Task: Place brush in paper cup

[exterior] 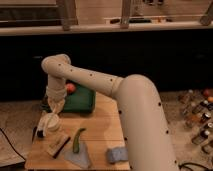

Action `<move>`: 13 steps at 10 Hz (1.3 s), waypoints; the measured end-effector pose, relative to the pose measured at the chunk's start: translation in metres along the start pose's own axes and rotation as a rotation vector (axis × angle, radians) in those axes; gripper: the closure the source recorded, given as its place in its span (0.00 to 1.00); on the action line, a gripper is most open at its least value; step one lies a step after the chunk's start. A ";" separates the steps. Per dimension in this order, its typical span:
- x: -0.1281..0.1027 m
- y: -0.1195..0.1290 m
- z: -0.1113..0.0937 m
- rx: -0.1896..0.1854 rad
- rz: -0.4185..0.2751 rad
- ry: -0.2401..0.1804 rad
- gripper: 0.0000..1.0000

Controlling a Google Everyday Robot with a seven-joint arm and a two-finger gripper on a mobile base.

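Seven lots on one wooden worktop [100,125], each placed by reference to the paper cup [51,123].

1. Paper cup: white, upright, mouth up, standing on the worktop.
2. Hand [55,107]: directly above the cup and just over its rim, at the end of the white arm [125,100], which bends down from behind the cup. It is shut; whether it has hold of anything cannot be told.
3. Brush: not to be made out for certain as a separate thing. It is judged to be at the hand (unconfirmed).
4. Wooden block [57,144]: flat, just in front of the cup, toward the camera.
5. Green vegetable [77,140]: curved, beyond the block from the cup, lying partly on a grey sheet [77,157].
6. Green tray [82,100]: just behind the cup, with a red-orange ball [70,88] at its back.
7. Blue-grey cloth [117,154]: well apart from the cup, past the vegetable.

Handling note: the step in hand is judged to be the drop into the cup. Keep the hand centred over the mouth and the brush near upright. Lower it until its bottom end is inside the rim before letting go. A paper cup tips easily, so avoid any sideways touch on its wall, then lift straight up.
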 end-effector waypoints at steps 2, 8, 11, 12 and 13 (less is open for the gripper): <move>0.002 -0.007 -0.001 0.003 -0.010 -0.008 1.00; 0.006 -0.020 0.004 0.007 -0.036 -0.041 1.00; 0.007 -0.023 0.006 0.006 -0.038 -0.058 0.82; 0.009 -0.022 0.006 0.004 -0.036 -0.067 0.73; 0.010 -0.021 0.006 0.003 -0.034 -0.073 0.65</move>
